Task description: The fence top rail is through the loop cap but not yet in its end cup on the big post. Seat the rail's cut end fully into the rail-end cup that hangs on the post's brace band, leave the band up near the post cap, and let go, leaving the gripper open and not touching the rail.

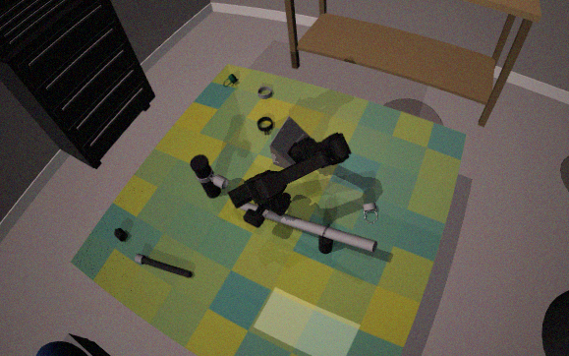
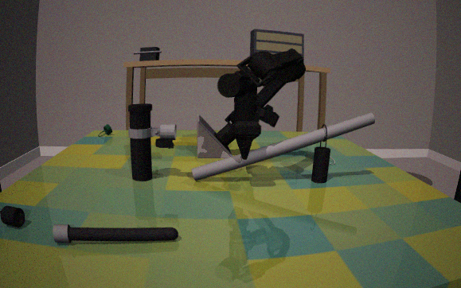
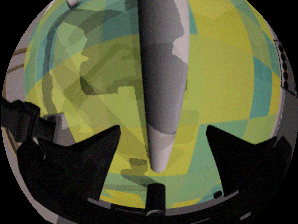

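Note:
The grey rail [image 1: 347,237] [image 2: 301,141] [image 3: 165,75] slants down through the wire loop above the short black post [image 1: 325,244] [image 2: 321,165]. Its low end is at or near the mat, short of the big black post [image 1: 199,164] [image 2: 141,159] and below the cup's height. The rail-end cup [image 1: 219,181] [image 2: 168,131] hangs on the grey brace band [image 2: 139,133], which sits below the post cap [image 2: 140,107]. My gripper [image 1: 267,210] [image 2: 244,153] [image 3: 165,129] is open and points down, its fingers either side of the rail's lower part, with visible gaps in the wrist view.
The arm's grey wedge-shaped mount [image 1: 290,135] [image 2: 209,143] stands behind the rail. A black ring [image 1: 267,128] and a grey ring [image 1: 265,88] lie behind the big post. A black rod [image 1: 165,266] [image 2: 122,234] and a small black cylinder [image 1: 121,234] [image 2: 12,216] lie in front.

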You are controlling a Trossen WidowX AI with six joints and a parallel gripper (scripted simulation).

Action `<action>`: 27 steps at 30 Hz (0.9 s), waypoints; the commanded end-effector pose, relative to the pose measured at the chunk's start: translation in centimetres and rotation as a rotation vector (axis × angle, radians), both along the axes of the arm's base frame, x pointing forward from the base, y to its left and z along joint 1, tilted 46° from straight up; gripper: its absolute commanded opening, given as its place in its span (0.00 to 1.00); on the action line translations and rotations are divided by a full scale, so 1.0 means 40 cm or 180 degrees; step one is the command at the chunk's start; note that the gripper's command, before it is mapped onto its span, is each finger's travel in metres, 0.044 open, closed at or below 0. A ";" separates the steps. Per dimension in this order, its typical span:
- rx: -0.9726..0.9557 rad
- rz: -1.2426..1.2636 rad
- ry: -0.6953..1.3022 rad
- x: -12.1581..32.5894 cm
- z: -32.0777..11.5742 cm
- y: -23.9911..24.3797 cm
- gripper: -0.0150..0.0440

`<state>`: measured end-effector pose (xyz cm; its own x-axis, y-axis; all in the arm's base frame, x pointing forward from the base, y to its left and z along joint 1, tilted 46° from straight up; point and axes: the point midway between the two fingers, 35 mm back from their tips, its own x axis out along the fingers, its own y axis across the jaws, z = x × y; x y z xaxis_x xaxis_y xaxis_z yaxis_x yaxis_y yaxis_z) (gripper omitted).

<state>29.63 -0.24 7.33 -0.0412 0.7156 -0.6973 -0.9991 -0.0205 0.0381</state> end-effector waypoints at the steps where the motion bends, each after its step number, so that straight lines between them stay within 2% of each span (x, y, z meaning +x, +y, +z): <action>1: 0.0012 -0.0008 -0.0004 0.000 -0.010 0.014 1.00; 25: 0.0023 -0.0006 -0.0005 -0.007 -0.071 0.080 1.00; 27: 0.0023 -0.0006 -0.0005 -0.007 -0.071 0.080 0.91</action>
<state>29.33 2.79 4.54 -0.0427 0.7174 -0.6953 -0.9990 -0.0221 0.0385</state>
